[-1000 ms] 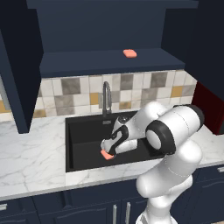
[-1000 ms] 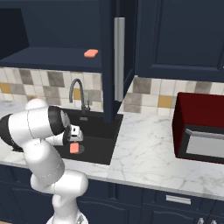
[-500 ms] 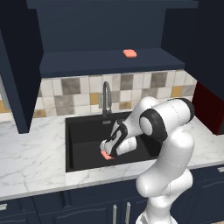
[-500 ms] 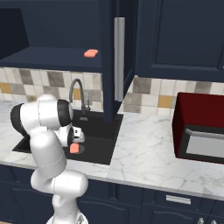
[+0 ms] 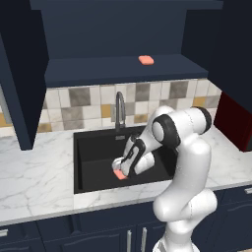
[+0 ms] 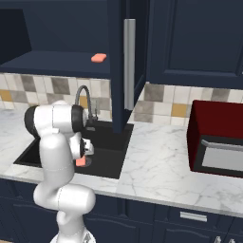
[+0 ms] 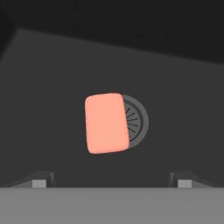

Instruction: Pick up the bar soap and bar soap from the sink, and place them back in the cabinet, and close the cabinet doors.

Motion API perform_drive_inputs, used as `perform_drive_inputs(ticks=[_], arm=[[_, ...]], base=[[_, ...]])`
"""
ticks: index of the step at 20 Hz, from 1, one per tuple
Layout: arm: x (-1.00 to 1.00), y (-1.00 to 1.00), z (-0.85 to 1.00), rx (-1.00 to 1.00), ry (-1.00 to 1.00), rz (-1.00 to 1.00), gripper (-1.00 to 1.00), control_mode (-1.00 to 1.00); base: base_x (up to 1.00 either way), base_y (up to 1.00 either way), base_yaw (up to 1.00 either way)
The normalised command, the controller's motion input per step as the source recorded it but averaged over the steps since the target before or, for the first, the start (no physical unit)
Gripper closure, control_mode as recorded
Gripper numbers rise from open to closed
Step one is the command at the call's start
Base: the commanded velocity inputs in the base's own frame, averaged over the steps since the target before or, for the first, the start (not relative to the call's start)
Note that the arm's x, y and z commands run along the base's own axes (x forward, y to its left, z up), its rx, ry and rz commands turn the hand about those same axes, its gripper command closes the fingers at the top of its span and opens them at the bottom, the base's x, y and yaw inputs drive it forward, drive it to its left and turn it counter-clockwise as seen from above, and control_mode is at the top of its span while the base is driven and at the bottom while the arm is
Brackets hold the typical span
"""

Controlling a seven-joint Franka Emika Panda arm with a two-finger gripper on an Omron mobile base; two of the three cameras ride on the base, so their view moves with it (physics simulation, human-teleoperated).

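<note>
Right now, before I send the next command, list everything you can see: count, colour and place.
Bar soap: 2, salmon pink; one on the cabinet shelf, one in the sink partly over the drain.
Sink: 1, matte black, set in the counter.
Drain: 1, steel, on the sink floor, half covered by soap.
Faucet: 1, grey, curved, behind the sink.
Cabinet: 1, dark navy, on the wall above the sink, open.
Cabinet doors: 2, navy, swung open; one on each side.
Door handles: several, silver, vertical.
Counter: 1, white marble.
Backsplash: tiled, beige and grey.
Microwave: 1, dark red, right on the counter.
Tool: 1, open, above the sink soap.
</note>
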Motion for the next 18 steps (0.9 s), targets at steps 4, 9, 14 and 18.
perform_drive_inputs(ticks=[4, 9, 14, 18], arm=[[0.17, 0.12, -0.24, 0.0, 0.0, 0.0, -1.0, -1.0], [0.13, 0.12, -0.23, 0.0, 0.0, 0.0, -1.0, -1.0], [0.08, 0.1, -0.25, 0.0, 0.0, 0.0, -1.0, -1.0], [0.1, 0.11, -0.28, 0.0, 0.0, 0.0, -1.0, -1.0]], base=[[0.0, 0.0, 0.0], [0.0, 0.0, 0.0], [0.0, 0.0, 0.0], [0.0, 0.0, 0.0]])
